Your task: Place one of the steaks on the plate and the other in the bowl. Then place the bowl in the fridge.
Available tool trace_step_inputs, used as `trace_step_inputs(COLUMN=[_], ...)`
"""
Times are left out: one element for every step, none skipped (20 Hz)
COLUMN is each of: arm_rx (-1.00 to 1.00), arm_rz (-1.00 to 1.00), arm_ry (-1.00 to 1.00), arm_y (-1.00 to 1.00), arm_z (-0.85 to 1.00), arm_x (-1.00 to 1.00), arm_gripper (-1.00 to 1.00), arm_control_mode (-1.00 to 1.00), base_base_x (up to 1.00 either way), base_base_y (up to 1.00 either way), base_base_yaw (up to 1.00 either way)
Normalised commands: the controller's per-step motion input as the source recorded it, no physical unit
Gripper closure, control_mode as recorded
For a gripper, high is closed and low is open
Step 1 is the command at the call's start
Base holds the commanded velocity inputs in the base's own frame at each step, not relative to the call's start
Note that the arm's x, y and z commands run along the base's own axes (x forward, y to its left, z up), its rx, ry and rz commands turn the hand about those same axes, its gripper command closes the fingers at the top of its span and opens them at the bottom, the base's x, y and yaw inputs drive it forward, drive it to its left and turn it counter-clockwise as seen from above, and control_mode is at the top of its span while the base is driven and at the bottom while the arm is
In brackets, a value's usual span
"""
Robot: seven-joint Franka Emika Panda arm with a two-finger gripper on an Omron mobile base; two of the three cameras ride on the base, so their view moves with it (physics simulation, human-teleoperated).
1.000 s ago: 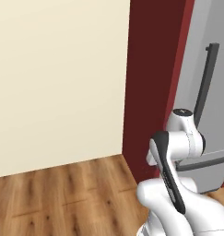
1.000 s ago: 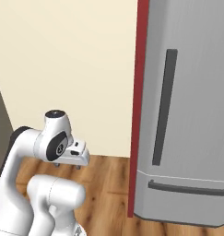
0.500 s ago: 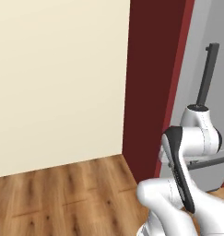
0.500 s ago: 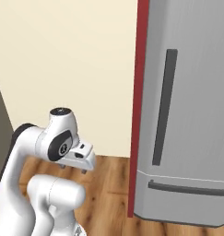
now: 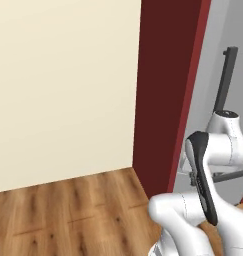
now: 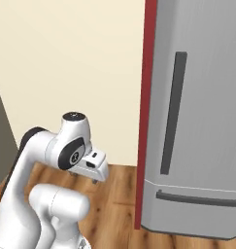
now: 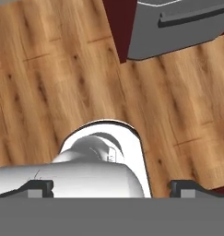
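— What stands left of the fridge [image 6: 197, 121]?
— A cream wall, then the folded arm; its gripper [image 7: 111, 186] points at the floor, tips spread, holding nothing.

— And the step?
— Likely opening that shut door: reach squarely for the dark handle [image 6: 171, 113] first.

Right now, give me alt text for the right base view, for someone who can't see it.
A tall fridge with grey doors shut and a dark red side panel stands at right. The white robot arm is folded low at left, over a wooden plank floor, before a cream wall.
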Motion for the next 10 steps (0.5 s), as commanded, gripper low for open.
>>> trace_step_inputs(arm_rx=[-0.06, -0.02, 0.0, 0.0, 0.0, 0.0, 0.0, 0.0, 0.0, 0.0], arm_rz=[0.0, 0.05, 0.0, 0.0, 0.0, 0.0, 0.0, 0.0, 0.0, 0.0], arm_ry=[0.01, 0.04, 0.0, 0.0, 0.0, 0.0, 0.0, 0.0, 0.0, 0.0], arm_y=[0.79, 0.44, 0.0, 0.0, 0.0, 0.0, 0.0, 0.0, 0.0, 0.0], arm_z=[0.0, 0.0, 0.0, 0.0, 0.0, 0.0, 0.0, 0.0, 0.0, 0.0], arm_x=[-0.13, -0.09, 0.0, 0.0, 0.0, 0.0, 0.0, 0.0, 0.0, 0.0], arm_gripper=[-1.0, -1.0, -1.0, -1.0, -1.0, -1.0, -1.0, -1.0, -1.0, -1.0], arm_control_mode=[-1.0, -1.0, -1.0, 1.0, 1.0, 1.0, 1.0, 1.0, 1.0, 1.0], base_base_x=[0.0, 0.0, 0.0, -0.11, -0.09, 0.0, 0.15, 0.39, 0.29, 0.05], base_base_y=[0.0, 0.0, 0.0, 0.0, 0.12, 0.06, 0.14, 0.44, 0.62, 0.5], base_base_yaw=[0.0, 0.0, 0.0, 0.0, -0.41, -0.5, -0.51, -0.53, -0.6, -0.58])
